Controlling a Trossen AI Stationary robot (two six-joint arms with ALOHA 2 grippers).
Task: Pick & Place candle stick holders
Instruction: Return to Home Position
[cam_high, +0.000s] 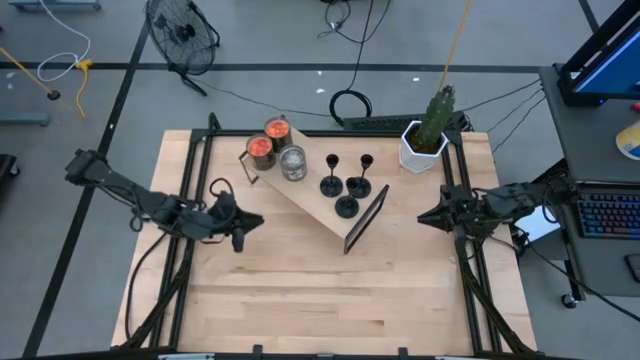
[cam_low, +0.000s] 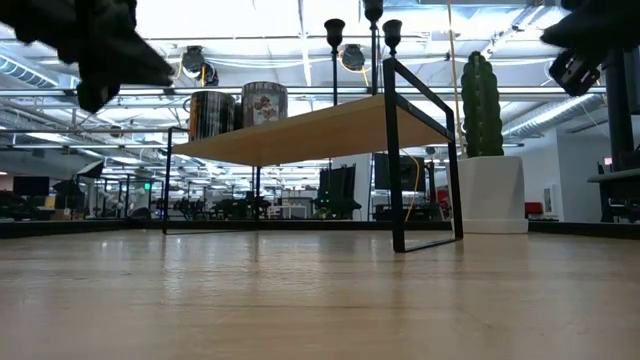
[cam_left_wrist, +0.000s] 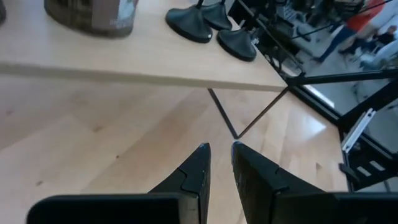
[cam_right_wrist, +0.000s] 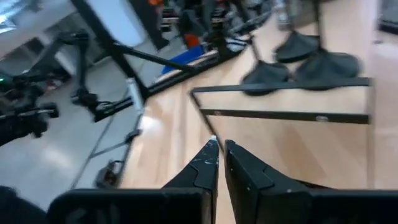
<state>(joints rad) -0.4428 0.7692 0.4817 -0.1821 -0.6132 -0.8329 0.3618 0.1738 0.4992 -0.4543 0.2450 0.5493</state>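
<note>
Three black candle stick holders (cam_high: 346, 184), each with a round base, thin stem and small cup, stand by their bases on a raised wooden shelf (cam_high: 310, 205) at the table's middle. They also show in the low view (cam_low: 372, 25), the left wrist view (cam_left_wrist: 208, 28) and the right wrist view (cam_right_wrist: 301, 59). My left gripper (cam_high: 255, 224) hovers left of the shelf, part open and empty; its fingers show in its wrist view (cam_left_wrist: 219, 158). My right gripper (cam_high: 422, 216) hovers right of the shelf, shut and empty, as its wrist view (cam_right_wrist: 219, 155) shows.
Two glass jars with orange filling (cam_high: 268, 142) and a silvery-grey jar (cam_high: 293, 163) stand on the shelf's far left end. A white pot with a cactus (cam_high: 425, 140) stands at the far right. Bare wood (cam_high: 320, 290) lies toward the near edge.
</note>
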